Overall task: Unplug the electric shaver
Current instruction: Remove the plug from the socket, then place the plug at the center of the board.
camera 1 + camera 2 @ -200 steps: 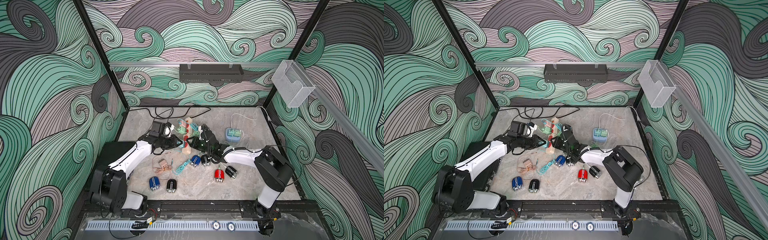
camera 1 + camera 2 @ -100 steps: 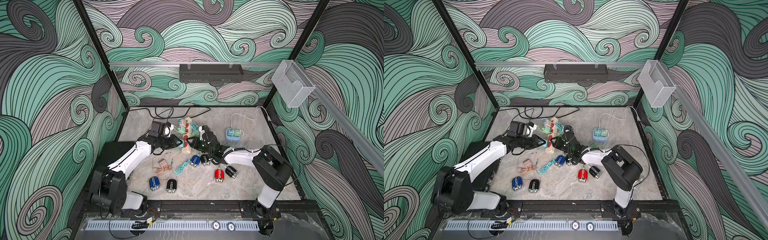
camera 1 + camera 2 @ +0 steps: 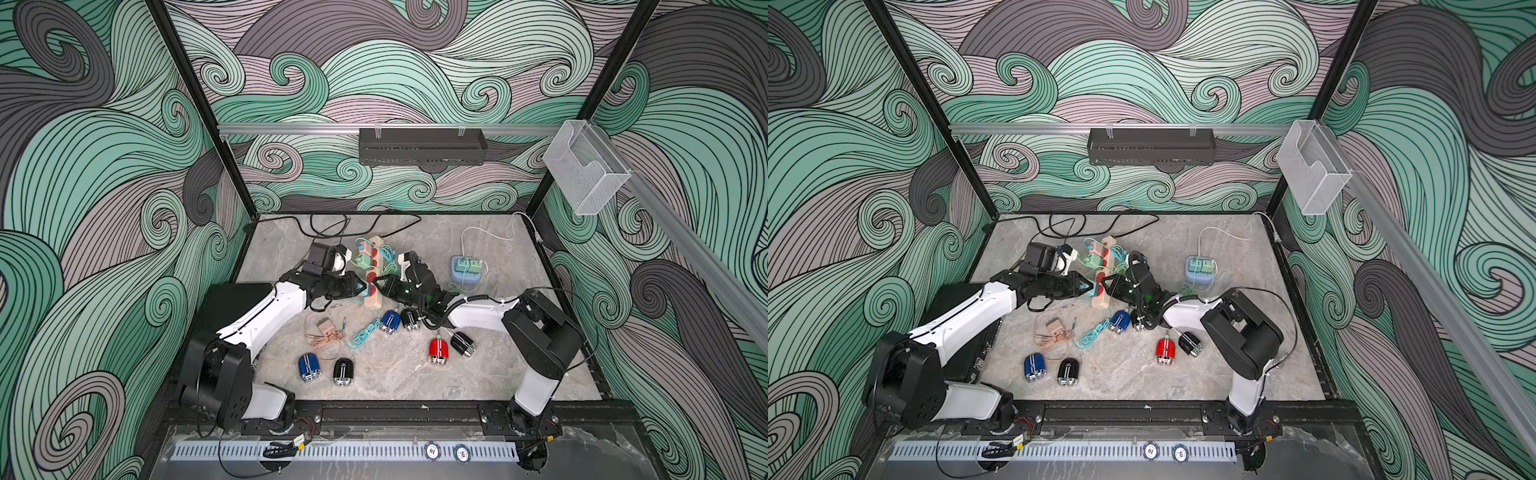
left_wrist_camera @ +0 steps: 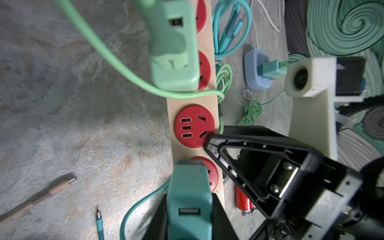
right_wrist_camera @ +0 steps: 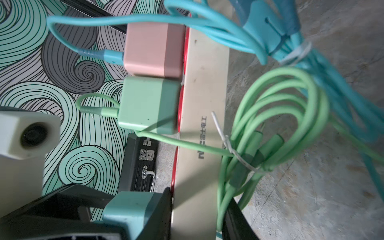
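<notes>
Grey marble-look tabletop point(image 3: 478, 374), wavy walls all round. Left gripper point(image 3: 1086, 286) is clamped on the teal plug point(image 4: 190, 187) at the power strip's point(image 5: 203, 83) front-edge end. Right gripper point(image 3: 1106, 286) pinches the strip, I'd guess to pin it for the pull. Blue shaver point(image 3: 390, 321) sits mid-tabletop, just in front.

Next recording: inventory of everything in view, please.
power strip: 1, beige with red sockets, table centre
teal adapter: 1, teal, strip's nearest socket
other adapters: 2, pink and light green, strip's far end
shavers: 6, two blue, three black, one red, near table
charging dock: 1, pale blue, right of strip
cable bundles: 2, teal and green, beside strip
loose cables: 2, pink and teal, near table
tray: 1, black, back wall
bin: 1, clear, right wall
left pincer: 1, black, shut on teal adapter
right pincer: 1, black, shut on power strip
</notes>
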`<state>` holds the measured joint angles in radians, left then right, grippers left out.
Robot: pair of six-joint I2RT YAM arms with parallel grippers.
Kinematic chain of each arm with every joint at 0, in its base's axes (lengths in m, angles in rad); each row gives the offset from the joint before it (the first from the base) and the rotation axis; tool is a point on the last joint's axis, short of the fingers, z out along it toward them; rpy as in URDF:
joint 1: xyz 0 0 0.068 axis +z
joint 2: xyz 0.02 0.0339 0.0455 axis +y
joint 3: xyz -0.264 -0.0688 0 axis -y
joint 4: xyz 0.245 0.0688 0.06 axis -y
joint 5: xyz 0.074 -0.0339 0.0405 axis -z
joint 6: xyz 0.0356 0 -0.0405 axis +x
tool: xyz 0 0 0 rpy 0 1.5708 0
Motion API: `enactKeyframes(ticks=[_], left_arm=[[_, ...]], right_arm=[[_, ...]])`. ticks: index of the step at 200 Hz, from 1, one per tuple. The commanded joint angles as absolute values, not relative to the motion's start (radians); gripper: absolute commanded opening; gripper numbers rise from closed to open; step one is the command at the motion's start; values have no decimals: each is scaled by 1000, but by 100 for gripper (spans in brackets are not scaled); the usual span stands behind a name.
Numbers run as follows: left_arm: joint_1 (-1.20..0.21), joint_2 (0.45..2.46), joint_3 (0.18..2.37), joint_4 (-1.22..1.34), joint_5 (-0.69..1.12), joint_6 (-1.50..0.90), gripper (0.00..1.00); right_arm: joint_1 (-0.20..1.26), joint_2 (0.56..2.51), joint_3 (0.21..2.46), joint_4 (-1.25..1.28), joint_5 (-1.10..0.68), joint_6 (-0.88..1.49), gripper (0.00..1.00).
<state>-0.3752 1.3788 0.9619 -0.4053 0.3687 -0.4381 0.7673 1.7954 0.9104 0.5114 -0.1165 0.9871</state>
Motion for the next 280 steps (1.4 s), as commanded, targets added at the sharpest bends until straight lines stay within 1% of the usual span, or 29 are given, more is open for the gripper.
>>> enactKeyframes(ticks=[1,22,48,102,113,127,173,223,251,280], left_arm=[[-446,1329,1052,-540,224,-398,0],[-486,1353,1071,-555,184,-407,0],[-468,1374,1086,-563,205,-459,0],[-246,1328,974,-448,468,-455,0],[-218,1325,958,-435,507,-451,0],[-204,1325,953,-441,514,-435,0],[-206,1307,959,-479,525,-402,0],[-265,1280,968,-699,418,-363,0],[-322,1272,930,-739,350,-366,2],[-358,1325,909,-737,352,-389,4]], right_arm=[[673,1839,909,368,117,934,9],[674,1842,910,378,112,930,9],[674,1835,894,399,106,927,8],[671,1822,869,455,83,933,8],[671,1822,869,460,80,934,8],[670,1821,869,463,77,934,8],[667,1848,881,531,23,943,9],[654,1975,932,725,-108,1029,10],[654,2022,984,727,-137,1055,12],[660,2050,1031,694,-151,1073,14]])
